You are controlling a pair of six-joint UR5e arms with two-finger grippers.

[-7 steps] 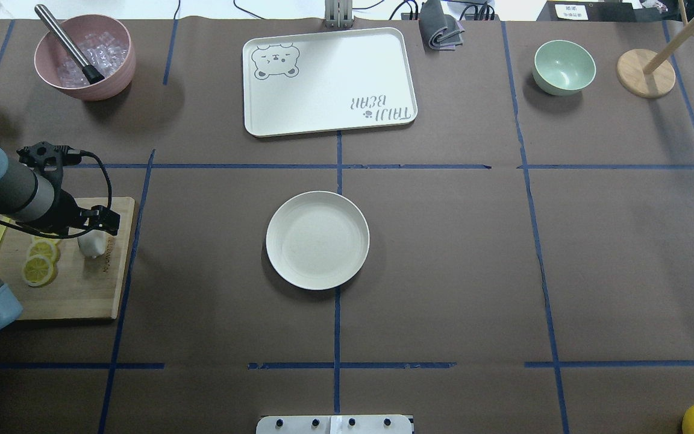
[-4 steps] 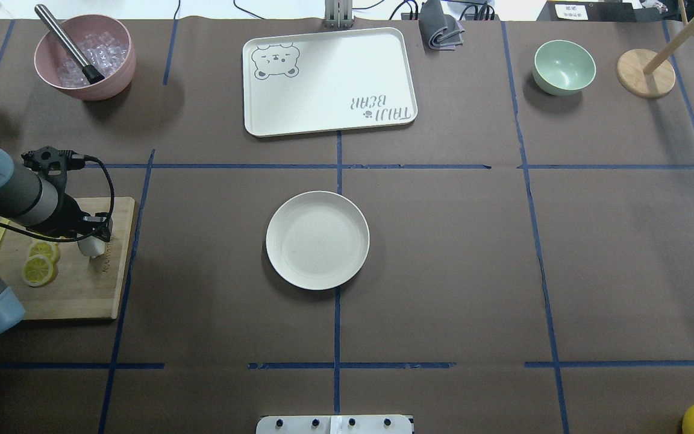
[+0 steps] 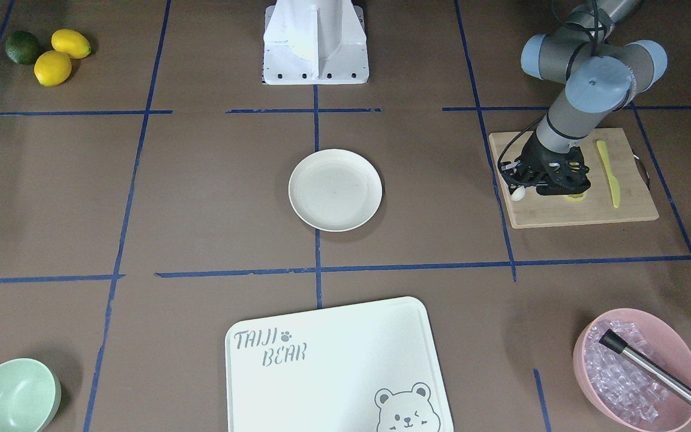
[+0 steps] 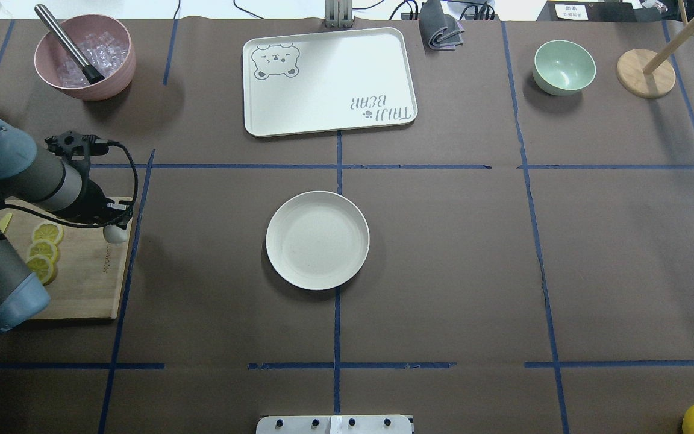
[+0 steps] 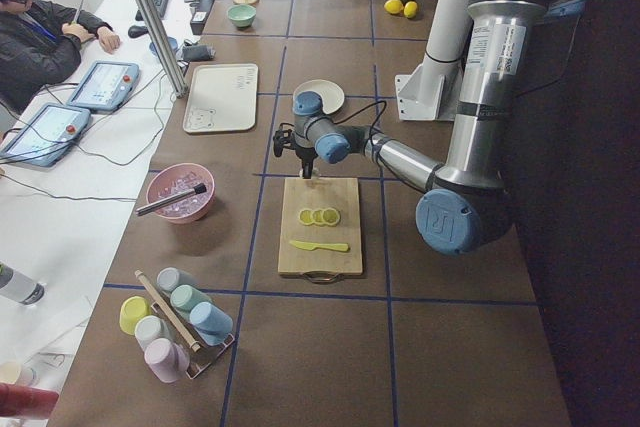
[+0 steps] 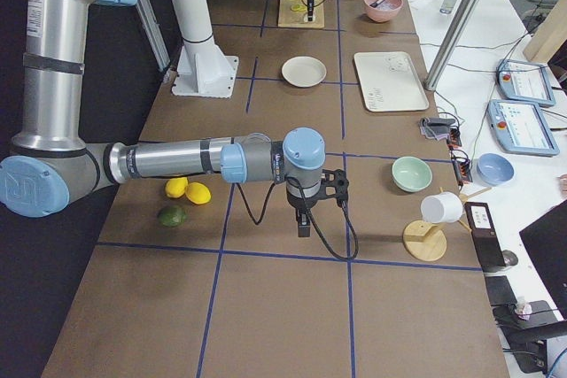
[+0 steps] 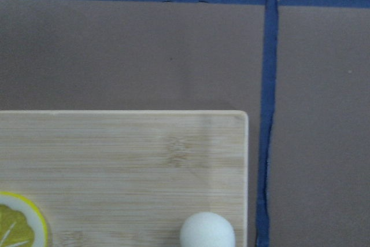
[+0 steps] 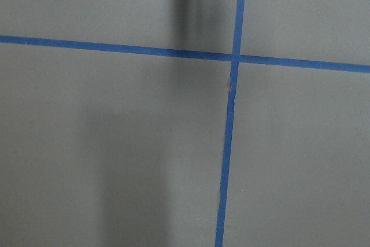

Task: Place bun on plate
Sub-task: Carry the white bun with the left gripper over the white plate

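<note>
Left gripper of mine is clamped on the bun, right by the cutting board's far right corner. Plate sits well off to the right, mid-table. Right gripper, can't tell whether it's clenched.

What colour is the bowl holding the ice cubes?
The bowl is pink, clearest in the exterior front-facing view.

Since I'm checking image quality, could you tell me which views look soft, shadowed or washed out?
Left wrist view: slightly soft, the bun cut by the bottom edge. Right wrist view: broad soft shadows on the table cover. Front-facing view: the bear-printed tray looks rather washed out.
</note>
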